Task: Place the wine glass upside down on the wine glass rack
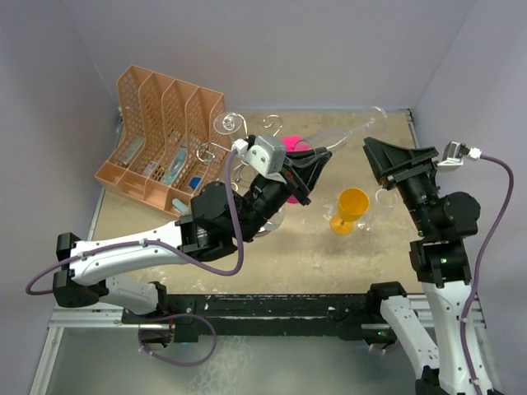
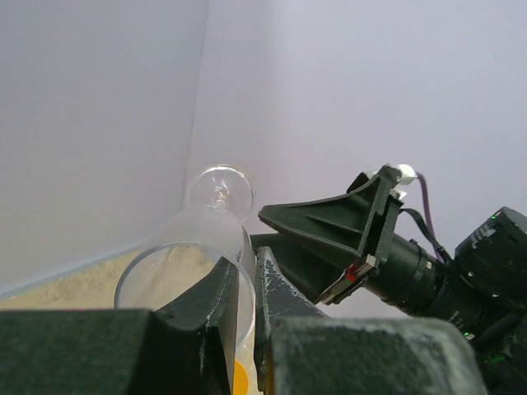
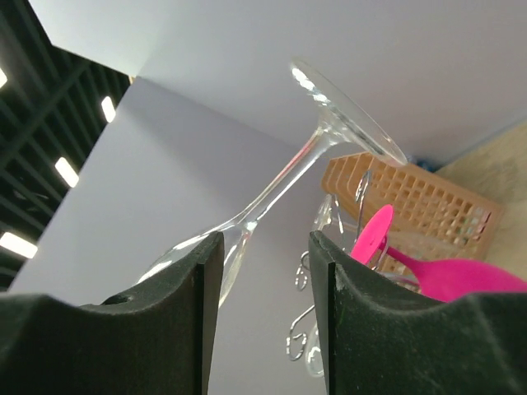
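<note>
Top view: left pincer (image 1: 317,160) is lifted over the middle of the surface (image 1: 362,247), pinching the clear wine glass (image 1: 346,134) at its bowl, with stem and foot pointing up-right toward the back wall, so the glass lies tilted, off the surface and not yet on the wine glass rack (image 1: 211,151). The rack stands just left of the pincer, to the right of the orange file organizer (image 1: 160,136); a pink glass (image 1: 292,145) is near it and a yellow glass (image 1: 350,210) stands upright on the surface. Right pincer (image 1: 375,152) hovers close to the stem end. Left wrist view: fingers (image 2: 206,309) are pressed on the bowl wall at the rim, one inside and one outside, with the foot beyond. Right wrist view: right pincer (image 3: 265,243) is spread and holding nothing; the stem crosses ahead of the gap, and it cannot be told whether it is touching. Chrome scrolls, pink glass and organizer are behind. Judgement: the glass is light, rigid, slick and brittle. The rim pinch is thin and could slip or chip, so a hold on the stem near the bowl looks safer for flipping it and sliding the foot into a scroll arm.
</note>
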